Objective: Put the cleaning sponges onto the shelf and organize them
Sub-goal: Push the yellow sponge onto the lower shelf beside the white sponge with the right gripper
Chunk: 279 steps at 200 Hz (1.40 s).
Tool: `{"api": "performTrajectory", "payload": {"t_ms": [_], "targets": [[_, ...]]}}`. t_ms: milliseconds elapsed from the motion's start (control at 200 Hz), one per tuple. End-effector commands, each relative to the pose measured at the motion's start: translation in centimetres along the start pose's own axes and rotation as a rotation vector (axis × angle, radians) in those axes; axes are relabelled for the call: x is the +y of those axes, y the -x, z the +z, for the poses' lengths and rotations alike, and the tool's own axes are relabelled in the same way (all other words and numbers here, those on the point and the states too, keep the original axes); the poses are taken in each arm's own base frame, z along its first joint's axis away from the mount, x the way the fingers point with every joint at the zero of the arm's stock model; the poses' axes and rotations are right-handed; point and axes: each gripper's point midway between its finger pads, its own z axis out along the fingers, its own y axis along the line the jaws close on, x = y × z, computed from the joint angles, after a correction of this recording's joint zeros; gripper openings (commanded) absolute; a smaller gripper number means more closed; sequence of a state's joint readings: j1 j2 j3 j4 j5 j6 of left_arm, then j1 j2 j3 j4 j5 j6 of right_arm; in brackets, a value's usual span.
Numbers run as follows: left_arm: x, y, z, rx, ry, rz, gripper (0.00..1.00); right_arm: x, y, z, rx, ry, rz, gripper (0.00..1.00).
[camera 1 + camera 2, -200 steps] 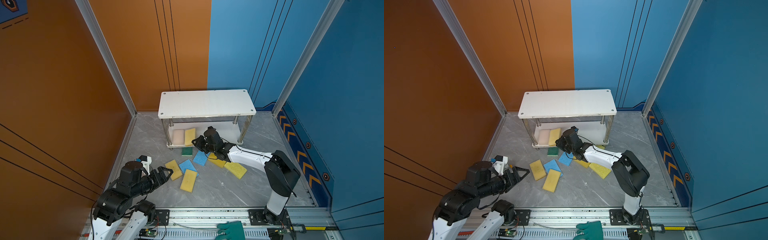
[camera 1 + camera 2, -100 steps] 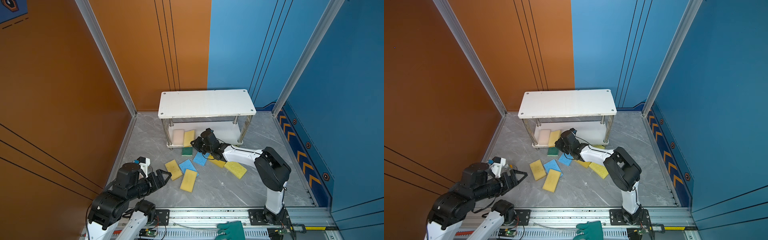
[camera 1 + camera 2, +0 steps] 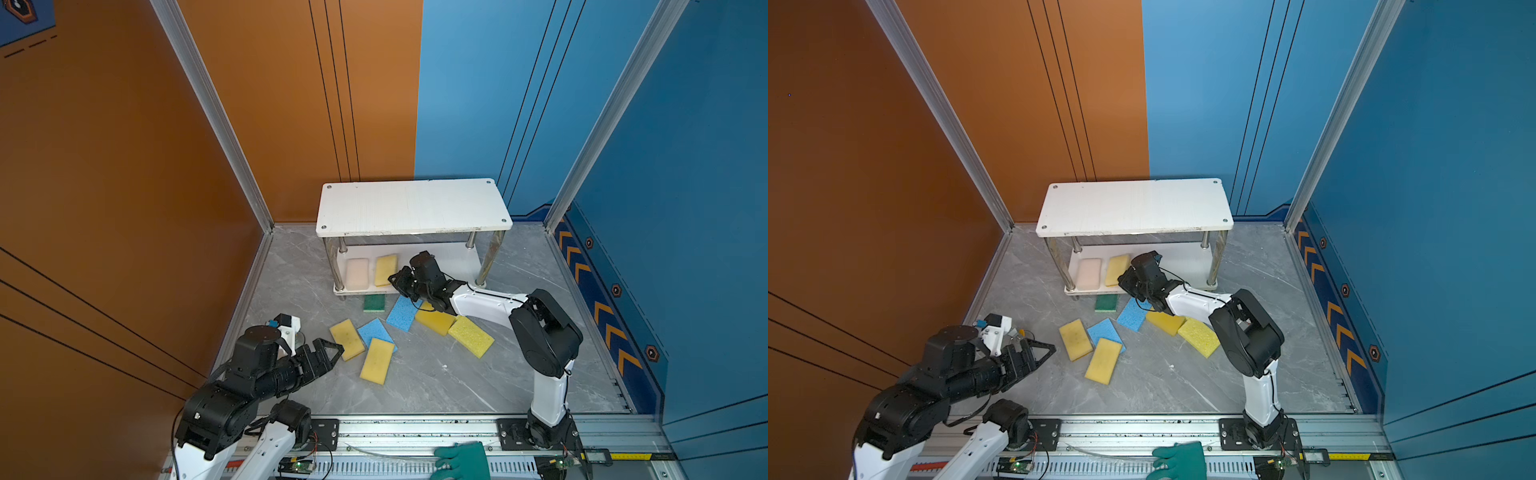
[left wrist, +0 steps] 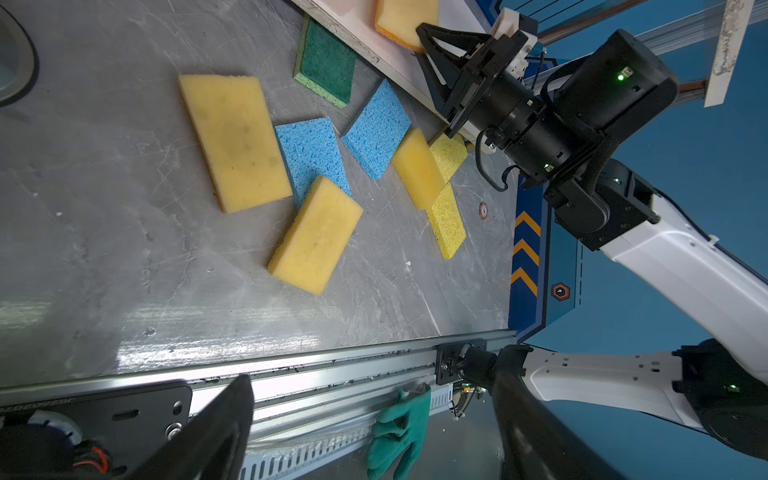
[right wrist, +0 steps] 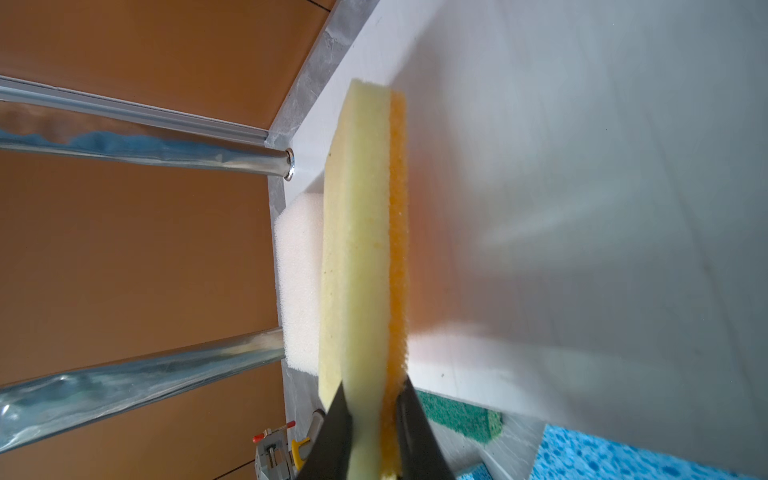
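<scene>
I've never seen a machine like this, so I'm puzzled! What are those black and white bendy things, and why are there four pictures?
They are two robot arms tidying sponges onto the white shelf. Two pictures look down from above, side by side like two eyes. The other two come from cameras on each arm's wrist. Each arm ends in a pincer. The right pincer is shut on a yellow sponge lying on the shelf's lower board beside a pale pink sponge. The left pincer is open and holds nothing. On the grey floor lie more, like a blue sponge and a dark green sponge. The green glove at the front is no sponge.
</scene>
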State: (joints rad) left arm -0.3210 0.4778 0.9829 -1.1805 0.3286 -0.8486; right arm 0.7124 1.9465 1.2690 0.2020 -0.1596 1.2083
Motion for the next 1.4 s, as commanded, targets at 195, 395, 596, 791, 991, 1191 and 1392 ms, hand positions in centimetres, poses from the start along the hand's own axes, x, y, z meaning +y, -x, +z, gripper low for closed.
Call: {"api": "performTrajectory", "payload": {"t_ms": [195,395,596,791,991,1191,1392], "targets": [[0.6,0.0,0.1,0.003,0.032,0.004,0.91,0.5,-1.2,1.5,0.06,0.002,-0.034,0.18],[0.8,-0.1,0.1,0.001,0.033,-0.002,0.91,0.2,-1.3,1.8,0.067,-0.003,-0.028,0.18],[0.8,-0.1,0.2,0.004,0.038,-0.004,0.91,-0.1,-1.6,1.9,0.072,-0.007,-0.025,0.24],[0.8,-0.1,0.3,0.007,0.037,-0.002,0.91,-0.3,-1.8,1.9,0.076,-0.018,-0.021,0.37],[0.9,-0.2,0.3,0.005,0.036,-0.003,0.91,-0.8,-2.2,1.6,0.089,-0.055,-0.032,0.54],[1.0,-0.3,0.3,0.006,0.035,-0.007,0.91,-1.3,-2.6,1.2,0.111,-0.141,-0.088,0.62],[1.1,-0.4,0.3,0.005,0.031,-0.009,0.92,-1.3,-2.8,1.3,0.132,-0.184,-0.129,0.69]]}}
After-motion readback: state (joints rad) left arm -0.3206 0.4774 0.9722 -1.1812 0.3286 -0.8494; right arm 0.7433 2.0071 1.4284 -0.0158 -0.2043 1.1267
